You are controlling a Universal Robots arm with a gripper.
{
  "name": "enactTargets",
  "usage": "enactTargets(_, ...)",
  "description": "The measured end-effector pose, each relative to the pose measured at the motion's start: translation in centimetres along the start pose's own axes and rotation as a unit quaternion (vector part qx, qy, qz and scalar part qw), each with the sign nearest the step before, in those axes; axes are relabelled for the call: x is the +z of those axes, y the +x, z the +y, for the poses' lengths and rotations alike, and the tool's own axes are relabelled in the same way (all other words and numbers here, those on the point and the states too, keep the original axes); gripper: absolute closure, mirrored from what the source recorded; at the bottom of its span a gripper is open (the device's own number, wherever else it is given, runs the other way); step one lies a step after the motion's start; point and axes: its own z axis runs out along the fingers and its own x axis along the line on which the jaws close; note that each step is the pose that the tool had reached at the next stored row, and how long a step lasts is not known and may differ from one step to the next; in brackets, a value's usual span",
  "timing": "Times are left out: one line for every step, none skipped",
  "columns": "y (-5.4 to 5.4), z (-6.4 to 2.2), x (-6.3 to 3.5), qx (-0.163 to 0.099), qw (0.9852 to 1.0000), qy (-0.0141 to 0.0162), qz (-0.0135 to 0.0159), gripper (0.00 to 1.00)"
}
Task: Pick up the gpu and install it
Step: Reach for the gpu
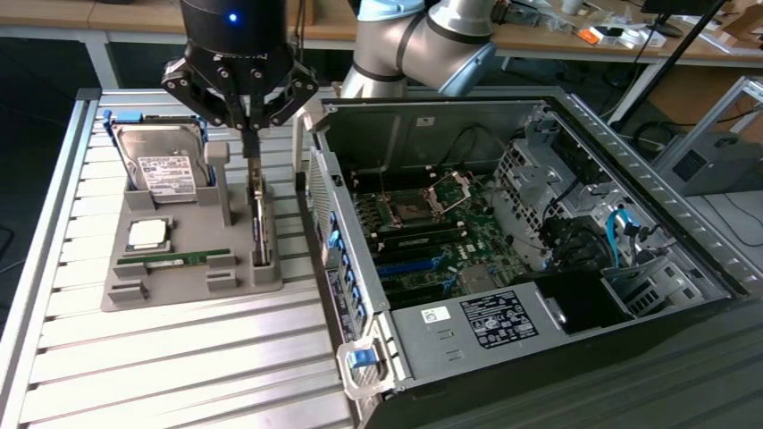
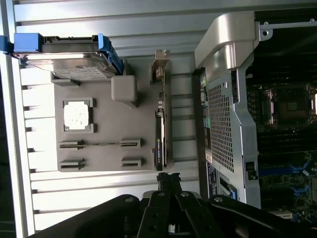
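Observation:
The gpu (image 1: 259,219) stands on its thin edge in a slot at the right side of the grey holder (image 1: 179,279), its silver bracket at the far end. In the wrist view the gpu (image 2: 159,136) is a dark strip with the bracket beyond it. My gripper (image 1: 252,147) hangs just above the card's far half, its fingers pressed together with nothing between them. In the wrist view the gripper (image 2: 168,179) sits in line with the card's near end, apart from it.
The holder also carries a silver hard drive (image 1: 161,165), a square processor (image 1: 148,234) and a green memory stick (image 1: 179,258). The open computer case (image 1: 357,295) stands at the exterior view's right, its motherboard (image 1: 423,223) exposed. The slatted table (image 1: 179,366) extends in front.

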Motion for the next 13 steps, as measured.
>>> enactTargets(0.05,0.00,0.00,0.000,1.0000,0.0000,0.0000,0.89)
enactTargets(0.08,0.00,0.00,0.000,1.0000,0.0000,0.0000,0.89)
enactTargets(0.13,-0.01,0.00,0.000,1.0000,0.0000,0.0000,0.89)
enactTargets(0.20,-0.02,0.00,0.000,1.0000,0.0000,0.0000,0.89)
enactTargets(0.25,-0.02,-0.01,0.000,1.0000,0.0000,0.0000,0.89)
enactTargets(0.31,-0.02,-0.01,0.000,1.0000,0.0000,0.0000,0.89)
enactTargets(0.38,-0.03,-0.01,0.000,1.0000,0.0000,0.0000,0.89)
enactTargets(0.45,-0.03,-0.01,0.000,1.0000,0.0000,0.0000,0.89)
enactTargets(0.53,-0.04,-0.01,0.000,1.0000,0.0000,0.0000,0.89)
enactTargets(0.60,-0.04,-0.02,0.000,1.0000,0.0000,0.0000,0.89)
enactTargets(0.73,-0.05,-0.02,0.000,1.0000,0.0000,0.0000,0.89)
enactTargets(0.82,-0.06,-0.02,0.000,1.0000,0.0000,0.0000,0.89)
enactTargets(0.91,-0.07,-0.02,0.000,1.0000,0.0000,0.0000,0.89)
